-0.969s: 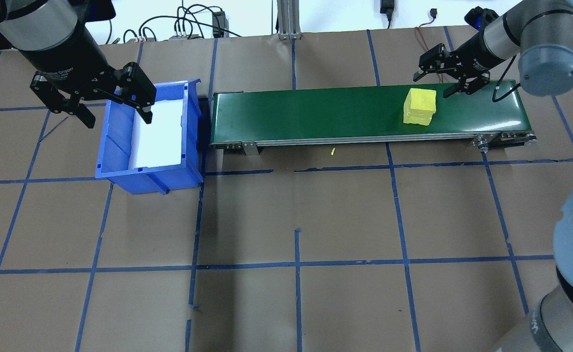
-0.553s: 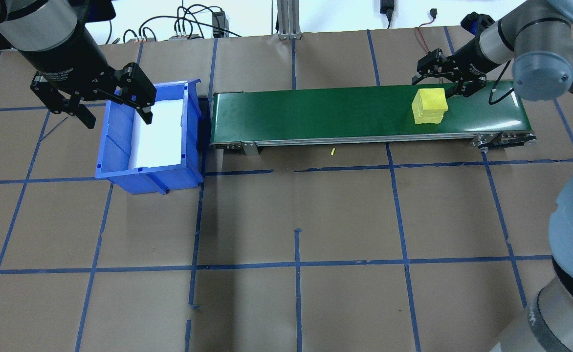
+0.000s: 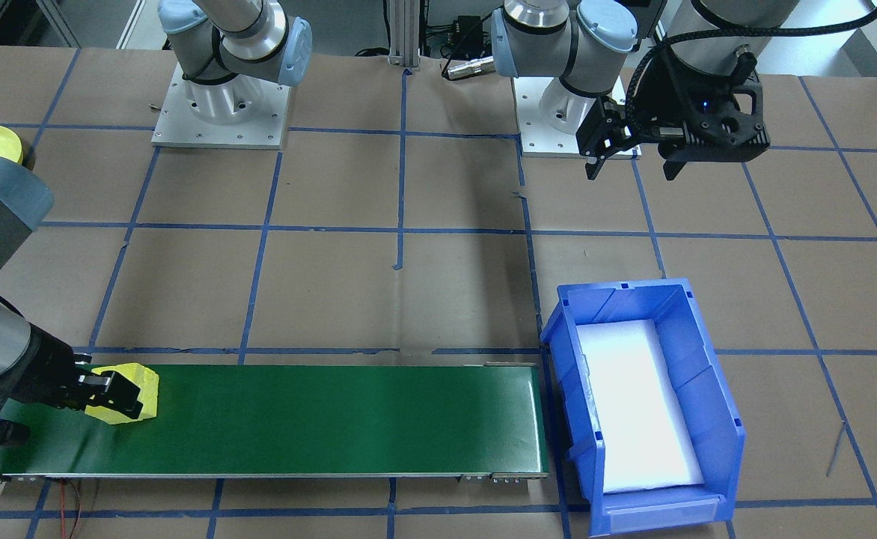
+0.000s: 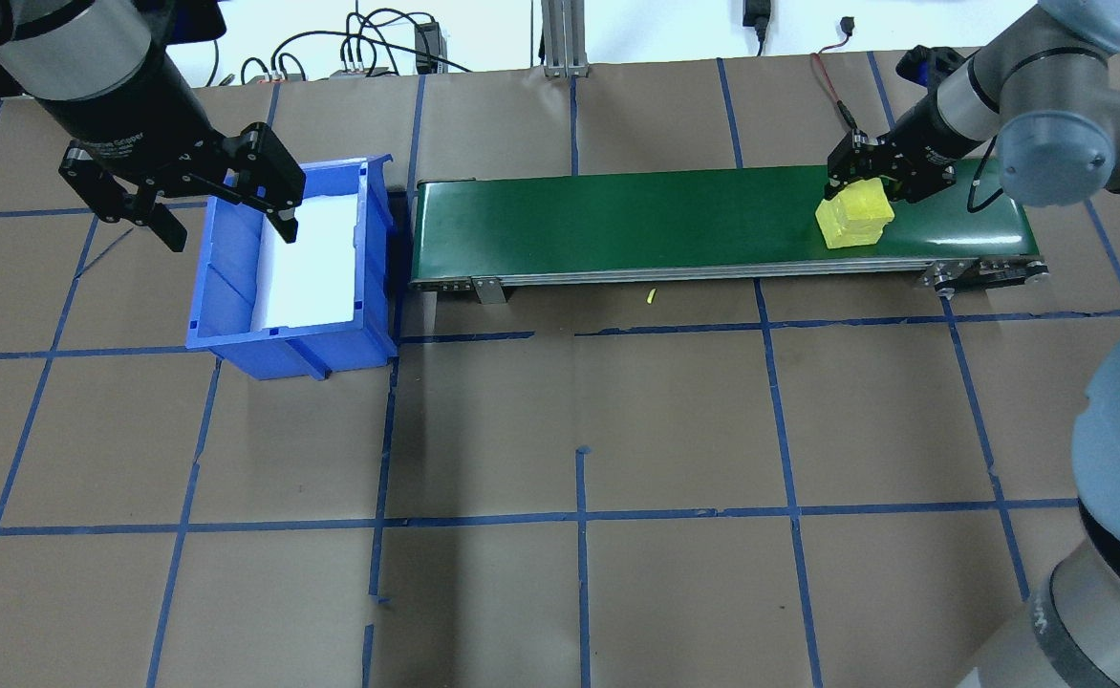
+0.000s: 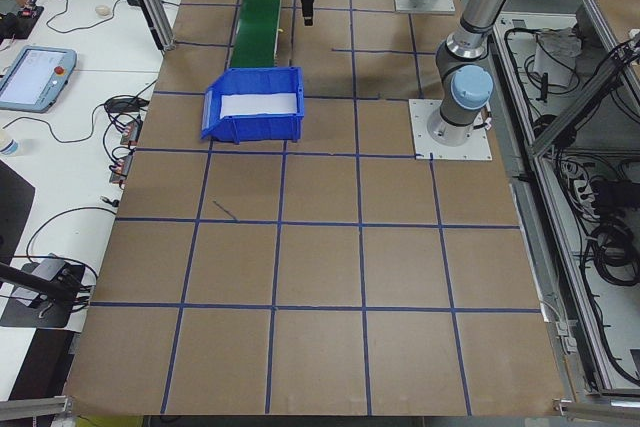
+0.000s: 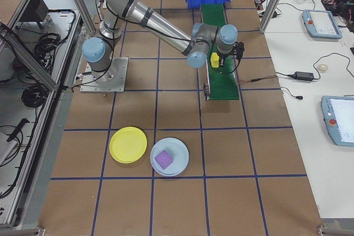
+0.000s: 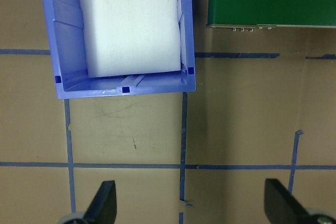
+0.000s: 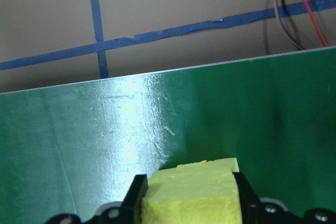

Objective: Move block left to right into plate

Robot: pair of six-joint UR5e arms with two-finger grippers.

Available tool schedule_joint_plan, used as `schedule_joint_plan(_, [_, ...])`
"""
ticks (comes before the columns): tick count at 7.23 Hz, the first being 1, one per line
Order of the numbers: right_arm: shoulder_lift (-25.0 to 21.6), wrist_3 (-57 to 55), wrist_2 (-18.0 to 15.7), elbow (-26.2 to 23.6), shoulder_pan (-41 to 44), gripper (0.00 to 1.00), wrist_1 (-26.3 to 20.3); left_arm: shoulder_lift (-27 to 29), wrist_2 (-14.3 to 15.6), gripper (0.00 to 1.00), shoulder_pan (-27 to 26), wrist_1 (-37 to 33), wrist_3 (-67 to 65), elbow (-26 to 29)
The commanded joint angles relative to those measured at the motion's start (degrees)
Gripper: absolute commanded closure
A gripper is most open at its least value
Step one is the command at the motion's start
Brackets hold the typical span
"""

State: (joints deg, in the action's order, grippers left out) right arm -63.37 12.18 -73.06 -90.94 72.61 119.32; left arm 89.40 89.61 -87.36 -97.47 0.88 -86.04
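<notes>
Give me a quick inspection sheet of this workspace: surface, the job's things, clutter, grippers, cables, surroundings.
Surface: brown paper table gridded with blue tape; a green conveyor belt lies on it.
Job's things: yellow block near the belt's end by the right arm; yellow plate on the table, empty.
Clutter: blue bin with white foam, at the belt's other end; light blue plate holding a purple cube, beside the yellow plate.
Grippers: right gripper closed on the yellow block; left gripper open, empty, over the bin's edge.
Cables: red wire near the belt's end; black cables behind the table.
Surroundings: side benches with tablets; a person's hand at one edge.
</notes>
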Motion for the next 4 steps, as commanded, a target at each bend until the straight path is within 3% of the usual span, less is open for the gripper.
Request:
schedule_joint_plan(1, [-3.6, 10.4, -5.7, 3.6, -0.3, 0.53, -6.2, 0.0, 0.0, 0.0, 0.0, 0.0, 0.0, 0.0])
schedule_joint_plan(3, [-7.8, 27.0, -16.9, 1.7, -3.5, 0.54, -6.8, 0.0, 0.0, 0.0, 0.0, 0.0, 0.0, 0.0])
schedule_joint_plan(4, [-9.6, 33.7, -21.5, -1.6, -10.1, 0.54, -8.8, 0.0, 0.0, 0.0, 0.0, 0.0, 0.0, 0.0])
